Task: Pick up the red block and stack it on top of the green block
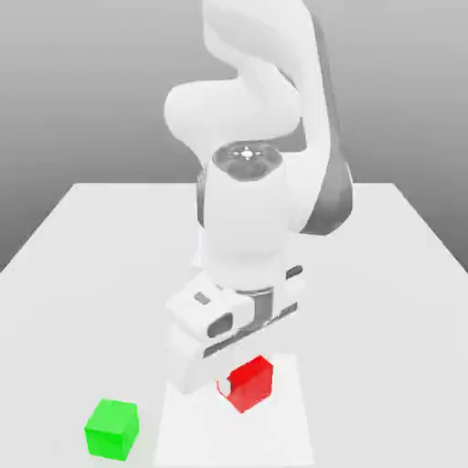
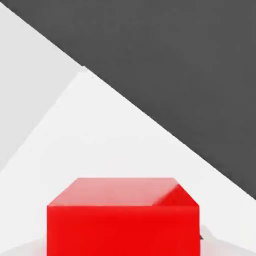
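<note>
now the gripper (image 1: 222, 384) sits low over the table (image 1: 384, 274), with the red block (image 1: 249, 383) right at its tip and partly hidden behind the hand in the exterior view. whether the fingers are spread or closed on the block i cannot tell, so grasp should be confirmed before any lift. the red block (image 2: 123, 220) looms close and squarely centred in the hand view, which suggests the hand is well lined up over it. the green block (image 1: 112, 428) rests on the table towards the exterior view's left, apart from the red one and nearer the table's front edge. to do this step well, i judge the fingers should close evenly on opposite faces, then lift straight up before crossing. a skewed pinch could twist the block and spoil the stacking.
</note>
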`<control>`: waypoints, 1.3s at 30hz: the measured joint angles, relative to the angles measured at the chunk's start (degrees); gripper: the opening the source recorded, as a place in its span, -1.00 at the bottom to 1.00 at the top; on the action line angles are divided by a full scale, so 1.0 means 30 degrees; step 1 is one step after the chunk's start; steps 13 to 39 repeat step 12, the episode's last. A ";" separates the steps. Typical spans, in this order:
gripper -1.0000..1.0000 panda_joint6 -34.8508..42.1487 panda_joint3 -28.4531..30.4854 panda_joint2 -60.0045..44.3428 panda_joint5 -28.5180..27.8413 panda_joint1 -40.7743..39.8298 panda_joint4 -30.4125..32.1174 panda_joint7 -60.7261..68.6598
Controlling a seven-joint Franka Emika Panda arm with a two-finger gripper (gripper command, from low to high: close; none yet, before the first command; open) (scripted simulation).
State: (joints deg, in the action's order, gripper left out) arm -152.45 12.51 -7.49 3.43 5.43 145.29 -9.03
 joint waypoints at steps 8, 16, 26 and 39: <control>1.00 -0.1184 0.0888 -0.2890 0.2340 -0.2615 -0.1511 0.0435; 1.00 -0.1184 0.0888 -0.2890 0.2340 -0.2615 -0.1511 0.0435; 1.00 -0.1184 0.0888 -0.2890 0.2340 -0.2615 -0.1511 0.0435; 1.00 -0.1184 0.0888 -0.2890 0.2340 -0.2615 -0.1511 0.0435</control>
